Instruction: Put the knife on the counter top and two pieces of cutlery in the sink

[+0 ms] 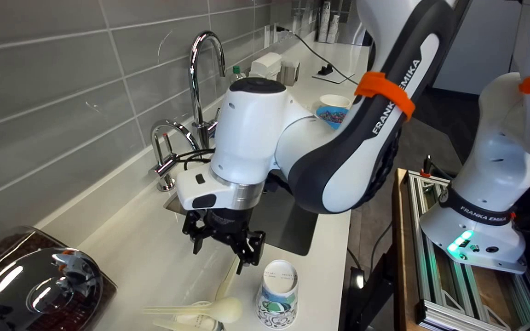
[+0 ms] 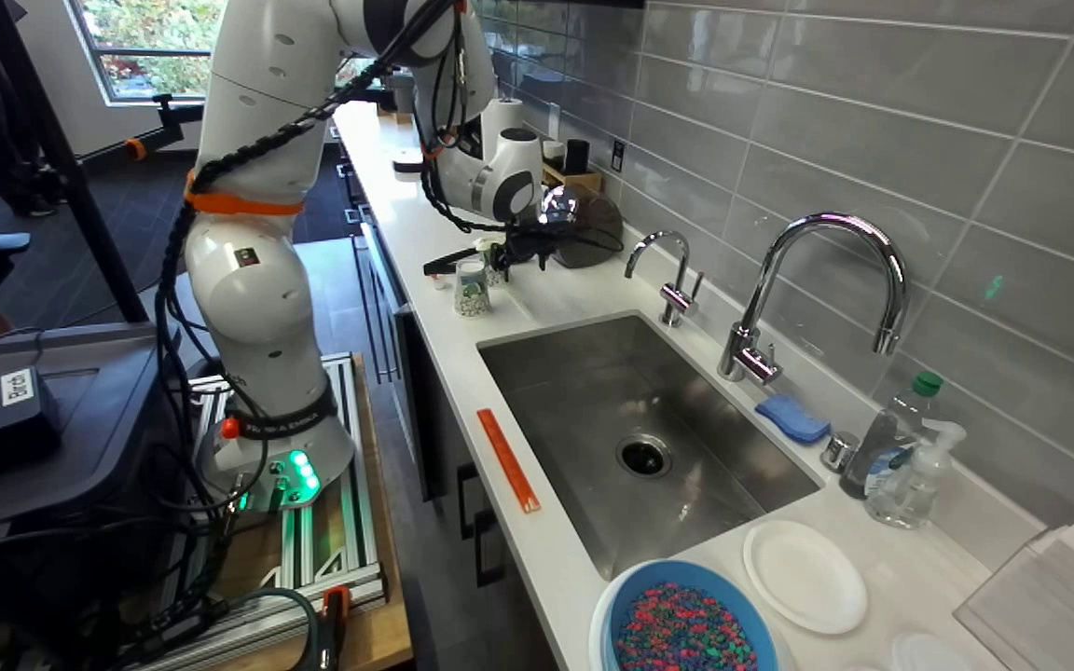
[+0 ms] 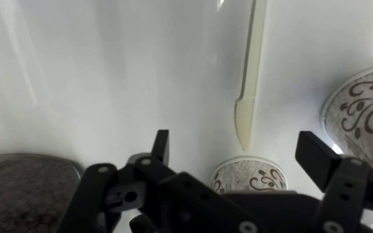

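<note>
Downward, jaws wide above the knife [image 3: 253, 74]

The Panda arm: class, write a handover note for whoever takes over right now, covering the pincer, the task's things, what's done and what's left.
Pincer: open, holding nothing, above the counter.
Knife: on the counter, below the pincer.
Spoon and second utensil: seen across a cup; how they rest is unclear.
Sink: no cutlery shows in it.
Done: knife on counter.
Left: two pieces, probably the spoon and second utensil, into the sink.
</note>
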`<state>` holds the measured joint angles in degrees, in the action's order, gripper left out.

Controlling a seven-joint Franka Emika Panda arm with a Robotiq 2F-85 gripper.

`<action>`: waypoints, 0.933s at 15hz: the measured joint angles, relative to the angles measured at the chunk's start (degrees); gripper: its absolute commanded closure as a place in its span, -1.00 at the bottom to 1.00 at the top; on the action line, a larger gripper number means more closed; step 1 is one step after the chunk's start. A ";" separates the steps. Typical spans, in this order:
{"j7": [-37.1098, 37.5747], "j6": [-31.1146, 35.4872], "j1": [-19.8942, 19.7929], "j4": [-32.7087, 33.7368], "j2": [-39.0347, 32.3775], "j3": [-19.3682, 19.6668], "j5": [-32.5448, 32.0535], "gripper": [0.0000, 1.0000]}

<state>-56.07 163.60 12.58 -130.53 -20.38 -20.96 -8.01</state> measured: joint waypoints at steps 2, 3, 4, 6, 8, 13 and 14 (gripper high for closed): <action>2.56 -3.17 -0.58 -0.47 3.37 -1.14 1.25 -1.00; 4.47 -5.62 -0.55 -0.49 5.28 -1.39 2.04 -1.00; 6.63 -8.21 -0.40 -0.48 7.31 -1.52 2.88 -1.00; 12.46 -13.69 0.22 -0.28 11.32 -1.43 3.71 -1.00; 17.67 -18.49 1.03 0.30 14.57 -1.42 4.56 -1.00; 27.93 -26.17 4.05 2.65 18.03 -1.51 5.47 -1.00; 28.32 -26.21 4.26 2.69 18.02 -1.51 5.55 -1.00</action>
<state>-27.75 137.38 16.84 -127.83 -2.36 -22.47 -2.46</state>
